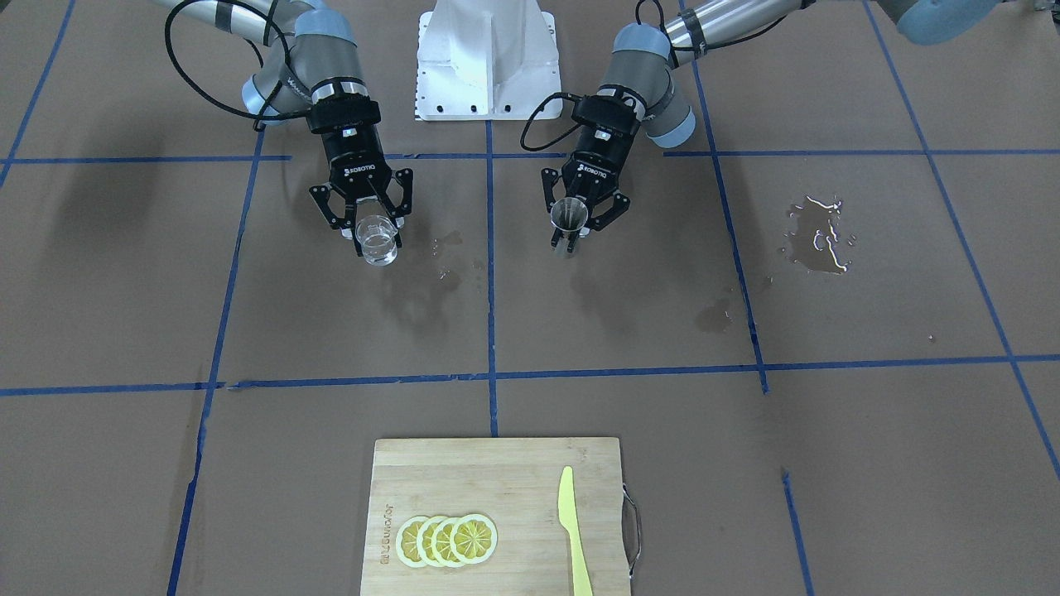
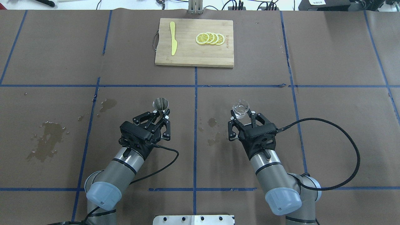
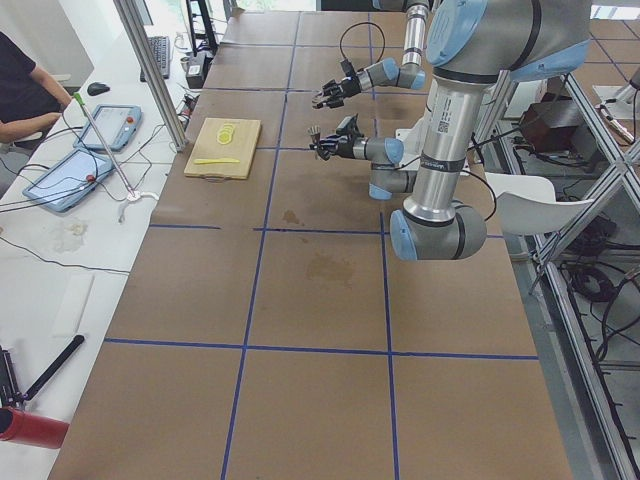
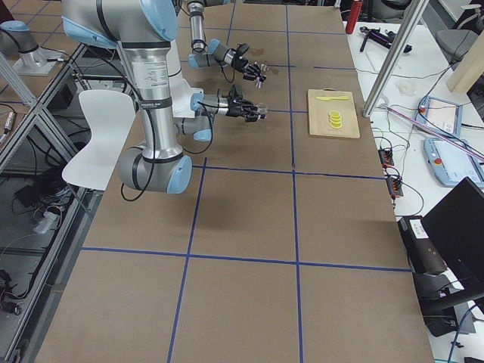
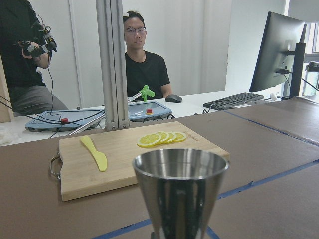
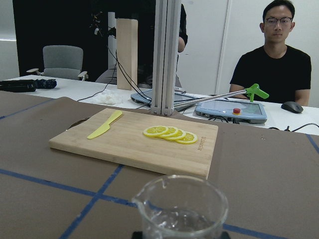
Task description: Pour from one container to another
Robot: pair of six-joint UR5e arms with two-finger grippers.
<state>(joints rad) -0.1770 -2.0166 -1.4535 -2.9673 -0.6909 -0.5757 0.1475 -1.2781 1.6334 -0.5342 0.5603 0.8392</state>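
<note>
Jigger (image 5: 180, 191) in left gripper (image 2: 162, 113), glass cup (image 6: 182, 211) in right gripper (image 2: 242, 116).

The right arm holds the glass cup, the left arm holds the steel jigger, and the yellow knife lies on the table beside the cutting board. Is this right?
One thing is wrong: the yellow knife lies on the cutting board, not beside it, as the overhead view shows. The rest holds.
</note>
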